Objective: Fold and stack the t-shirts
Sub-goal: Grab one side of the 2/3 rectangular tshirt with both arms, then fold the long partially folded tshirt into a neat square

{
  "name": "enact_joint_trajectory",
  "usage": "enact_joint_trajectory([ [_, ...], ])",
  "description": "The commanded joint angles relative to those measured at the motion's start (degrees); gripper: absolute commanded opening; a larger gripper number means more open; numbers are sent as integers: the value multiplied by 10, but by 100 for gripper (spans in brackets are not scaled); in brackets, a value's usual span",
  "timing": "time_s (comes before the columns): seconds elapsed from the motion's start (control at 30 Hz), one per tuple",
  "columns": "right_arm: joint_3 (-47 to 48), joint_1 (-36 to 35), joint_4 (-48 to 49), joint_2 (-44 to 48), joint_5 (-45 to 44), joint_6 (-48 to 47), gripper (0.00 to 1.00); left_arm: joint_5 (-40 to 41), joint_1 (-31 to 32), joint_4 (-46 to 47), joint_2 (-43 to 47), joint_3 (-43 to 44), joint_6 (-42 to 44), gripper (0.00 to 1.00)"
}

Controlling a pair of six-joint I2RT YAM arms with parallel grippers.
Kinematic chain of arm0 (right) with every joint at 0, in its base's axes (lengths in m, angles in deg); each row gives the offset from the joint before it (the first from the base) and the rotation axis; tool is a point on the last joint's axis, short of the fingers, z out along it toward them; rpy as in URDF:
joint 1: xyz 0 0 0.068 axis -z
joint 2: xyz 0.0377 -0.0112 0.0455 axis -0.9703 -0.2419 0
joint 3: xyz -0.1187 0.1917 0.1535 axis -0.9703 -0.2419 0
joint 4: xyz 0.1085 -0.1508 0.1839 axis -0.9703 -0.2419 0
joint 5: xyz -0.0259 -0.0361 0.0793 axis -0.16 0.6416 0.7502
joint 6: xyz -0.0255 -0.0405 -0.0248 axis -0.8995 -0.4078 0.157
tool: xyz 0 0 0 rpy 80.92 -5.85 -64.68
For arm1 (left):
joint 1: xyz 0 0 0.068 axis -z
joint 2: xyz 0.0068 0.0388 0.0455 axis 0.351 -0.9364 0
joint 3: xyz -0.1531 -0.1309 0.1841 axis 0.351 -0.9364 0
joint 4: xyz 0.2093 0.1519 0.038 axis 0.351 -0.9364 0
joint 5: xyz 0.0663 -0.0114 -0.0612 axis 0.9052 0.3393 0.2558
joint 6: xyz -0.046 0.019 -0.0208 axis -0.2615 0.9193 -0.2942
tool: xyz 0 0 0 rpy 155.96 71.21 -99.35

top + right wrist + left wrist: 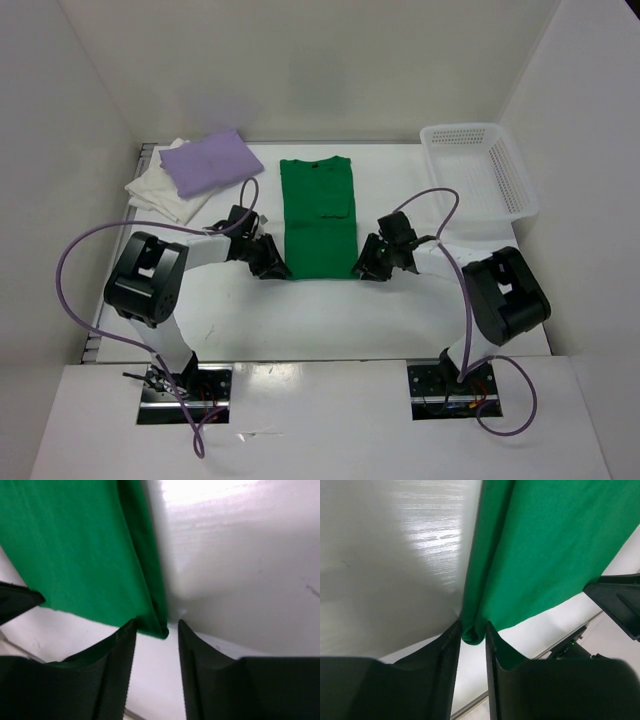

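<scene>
White table (330, 320) filled most of the top view. Bright green cloth t-shirt (318, 220) lay flat at the table's centre, folded into a long narrow panel with the collar at the far end and the hem at the near end, between the two arms. White perforated plastic basket (462, 130) sat at the far right corner, well apart from the green one. Light purple cloth t-shirt (210, 162) was folded at far left, resting partly on a cream-white cloth t-shirt (160, 195) under it. Left gripper (272, 265) was at the hem's near-left corner; in the wrist view (472, 630) its jaws stood narrow, pinching the bunched green corner, both fingers (451, 645) touching cloth. Right gripper (368, 265) was at the near-right corner; in its wrist view (156, 625) the jaws stood parted, the green corner lying between them with bare table beside one finger, not clamped.
</scene>
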Motion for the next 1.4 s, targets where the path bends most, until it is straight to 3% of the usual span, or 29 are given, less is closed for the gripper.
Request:
enact_joint_trajectory([
  [0.0,13,4,39,-23,-17,1,42,1,1,12,-18,-4,11,30],
  [0.13,18,4,39,-30,-17,1,14,1,1,12,-18,-4,11,13],
  [0.23,12,4,26,-10,-17,1,5,12,1,-12,-6,-4,11,5],
  [0.37,-33,4,-21,47,-5,20,1,14,7,-36,45,-32,11,0],
  [0.6,-112,-100,-141,251,11,116,0,15,24,-172,216,-119,33,0],
  [0.73,-94,-116,-229,406,36,160,0,21,24,-293,362,-89,39,0],
  [0.8,-58,-106,-264,416,28,152,0,28,24,-331,385,-50,28,0],
  [0.97,75,-1,-233,281,79,37,0,2,2,-237,277,119,16,0],
  [1.13,192,96,-137,111,76,-41,0,34,-30,-169,76,232,46,0],
  [1.27,311,108,-122,-74,38,-68,0,57,-51,-152,-84,319,51,0],
  [1.37,347,119,-109,-138,37,-81,0,63,-57,-144,-137,372,51,0],
])
